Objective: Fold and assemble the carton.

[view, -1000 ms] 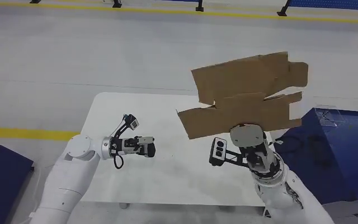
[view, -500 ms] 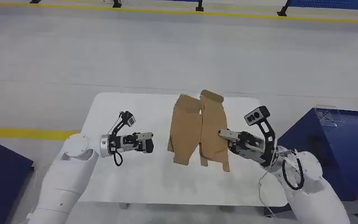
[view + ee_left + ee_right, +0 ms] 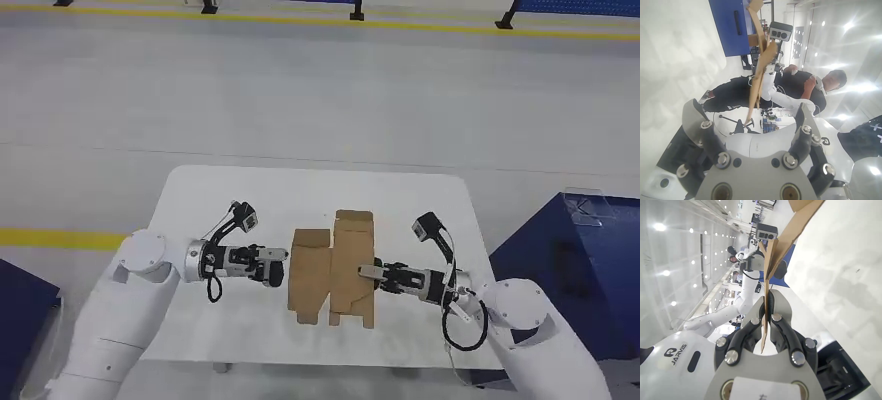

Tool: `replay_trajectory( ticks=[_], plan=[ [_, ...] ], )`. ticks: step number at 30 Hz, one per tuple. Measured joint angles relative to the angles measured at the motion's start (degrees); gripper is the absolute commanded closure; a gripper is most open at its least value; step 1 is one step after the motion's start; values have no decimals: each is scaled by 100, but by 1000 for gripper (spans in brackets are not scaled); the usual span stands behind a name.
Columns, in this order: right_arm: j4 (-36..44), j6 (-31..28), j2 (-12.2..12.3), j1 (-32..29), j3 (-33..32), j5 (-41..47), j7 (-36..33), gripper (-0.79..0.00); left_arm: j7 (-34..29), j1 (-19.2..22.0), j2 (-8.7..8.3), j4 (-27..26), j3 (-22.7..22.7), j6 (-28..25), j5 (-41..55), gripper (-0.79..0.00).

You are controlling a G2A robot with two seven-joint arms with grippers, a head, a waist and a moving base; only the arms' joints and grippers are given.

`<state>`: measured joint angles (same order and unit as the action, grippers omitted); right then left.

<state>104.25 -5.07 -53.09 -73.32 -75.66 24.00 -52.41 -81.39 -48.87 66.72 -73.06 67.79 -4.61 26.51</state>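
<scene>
A flattened brown carton is held over the middle of the white table, seen from above as two joined panels. My right gripper is shut on the carton's right edge; in the right wrist view the cardboard is pinched edge-on between the fingers. My left gripper stands open just left of the carton's left edge, apart from it. In the left wrist view the carton hangs edge-on beyond the two spread fingers.
A dark blue cabinet stands right of the table. Bare tabletop lies behind and to the left of the carton. A yellow floor line runs at the left.
The right arm swung the carton down from high at the right to the table's middle, turning it flat. The left gripper moved right toward the carton's left edge.
</scene>
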Motion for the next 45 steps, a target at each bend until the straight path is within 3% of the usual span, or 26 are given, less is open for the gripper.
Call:
replay_trajectory(
  ticks=[1,2,3,4,6,8,15,18,19,20,28,35,36,37,42,43,45],
  plan=[
    [2,-5,-8,-2,10,69,28,0,-3,-3,1,-9,-13,-33,24,-693],
    [-1,-13,-16,-8,20,142,62,0,-10,-13,1,-25,-29,-110,41,-591],
    [-5,-20,-22,-13,27,177,85,0,-25,-28,1,-37,-44,-171,62,-366],
    [-7,-27,-26,-18,36,188,104,0,-54,-48,4,-46,-60,-214,114,-274],
    [-11,-44,-36,-32,64,170,133,0,-105,-87,8,-67,-85,-314,257,-243],
    [-15,-43,-43,-49,97,139,144,0,-129,-130,12,-92,-107,-405,377,-148],
    [56,-25,-62,-90,187,40,116,0,-75,-150,8,-84,-165,-473,458,-99],
    [89,-25,-73,-104,220,38,134,0,-81,-148,6,-73,-189,-475,498,0],
    [92,-5,-75,-107,233,24,130,-80,-87,-147,5,-67,-197,-474,510,0],
    [94,26,-77,-106,246,12,122,-785,-93,-146,4,-56,-204,-473,533,0],
    [-71,195,-102,-165,185,242,310,-785,-169,-159,-30,-49,-95,-624,721,0],
    [-858,1066,-204,5,-4,2480,587,-785,-487,-259,-62,-225,-92,-908,804,0],
    [-890,1069,-215,46,26,2544,575,-693,-522,-263,-67,-244,-98,-946,780,0],
    [-895,1048,-223,81,69,2511,547,-379,-540,-270,-71,-264,-106,-978,747,0],
    [-771,828,-262,165,301,2063,451,-172,-501,-314,-86,-357,-155,-993,657,0],
    [-765,816,-271,172,320,2073,475,0,-497,-316,-89,-369,-162,-995,647,0],
    [-759,795,-287,190,342,2082,527,0,-505,-321,-95,-401,-181,-1007,623,0]
  ],
)
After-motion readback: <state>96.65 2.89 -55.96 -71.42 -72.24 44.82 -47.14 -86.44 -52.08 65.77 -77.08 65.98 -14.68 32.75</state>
